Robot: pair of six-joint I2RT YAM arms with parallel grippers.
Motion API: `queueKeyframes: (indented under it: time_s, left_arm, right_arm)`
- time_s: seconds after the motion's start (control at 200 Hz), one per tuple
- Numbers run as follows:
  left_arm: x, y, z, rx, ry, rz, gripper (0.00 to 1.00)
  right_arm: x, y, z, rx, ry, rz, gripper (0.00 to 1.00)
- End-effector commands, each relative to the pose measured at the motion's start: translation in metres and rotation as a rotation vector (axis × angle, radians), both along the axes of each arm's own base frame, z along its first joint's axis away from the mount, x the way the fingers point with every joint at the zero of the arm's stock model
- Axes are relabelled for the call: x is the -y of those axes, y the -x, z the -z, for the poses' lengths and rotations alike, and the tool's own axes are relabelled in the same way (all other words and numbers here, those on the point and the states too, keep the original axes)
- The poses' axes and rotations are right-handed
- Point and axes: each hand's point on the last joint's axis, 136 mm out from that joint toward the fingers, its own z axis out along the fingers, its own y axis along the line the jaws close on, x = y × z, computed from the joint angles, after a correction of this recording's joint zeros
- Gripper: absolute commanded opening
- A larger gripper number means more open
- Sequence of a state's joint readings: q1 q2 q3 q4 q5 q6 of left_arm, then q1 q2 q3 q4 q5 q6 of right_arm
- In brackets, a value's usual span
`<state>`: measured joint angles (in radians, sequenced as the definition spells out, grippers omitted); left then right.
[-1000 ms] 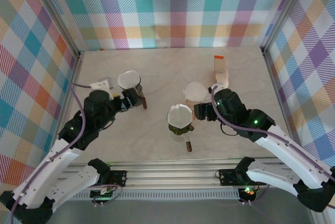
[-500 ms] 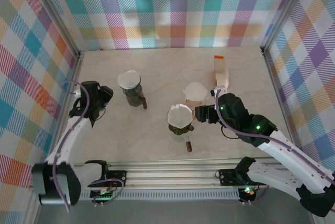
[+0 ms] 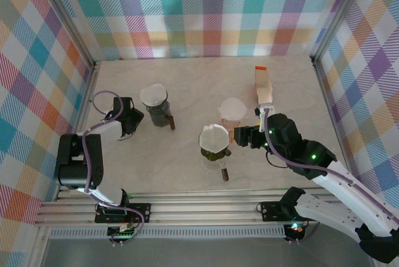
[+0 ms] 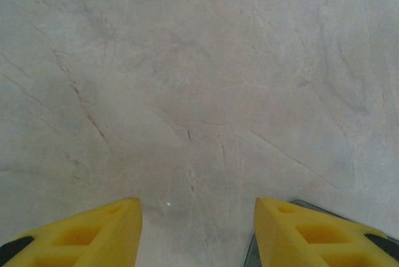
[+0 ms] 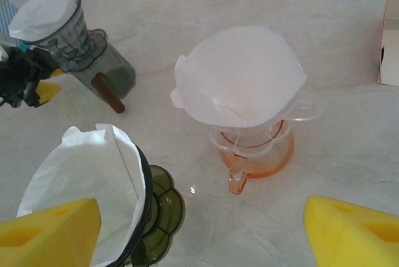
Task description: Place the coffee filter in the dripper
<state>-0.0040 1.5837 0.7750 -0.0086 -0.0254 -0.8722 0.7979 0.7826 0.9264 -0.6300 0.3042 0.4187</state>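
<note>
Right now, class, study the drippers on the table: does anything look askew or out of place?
The filter on the orange dripper looks odd: it perches high on the rim, lopsided and seemingly folded shut, not opened into the cone. The green dripper holds an open one.

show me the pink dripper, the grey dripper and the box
pink dripper [image 5: 260,155], right wrist view, its pink base
grey dripper [image 5: 117,68], right wrist view, its dark base
box [image 3: 264,88], top view, its front face

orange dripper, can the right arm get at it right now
Probably yes: the right gripper is open and faces the orange dripper, with nothing standing between them; the green dripper sits off to the side.
</note>
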Motion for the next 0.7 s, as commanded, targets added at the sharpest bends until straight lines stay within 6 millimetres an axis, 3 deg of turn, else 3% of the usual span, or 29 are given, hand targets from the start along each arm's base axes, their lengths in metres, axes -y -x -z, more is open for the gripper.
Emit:
queueKeyframes:
  time_s: [0.0,0.695]
  left_arm:
    - [0.003,-0.023,-0.017,0.091,0.037,-0.004,0.51]
    - [0.036,-0.031,0.017,0.064,0.131,0.068,0.5]
  right_arm:
    - [0.007,0.002,-0.002,0.011,0.0,0.02,0.84]
    - [0.01,0.003,-0.009,0.014,-0.009,0.032,0.84]
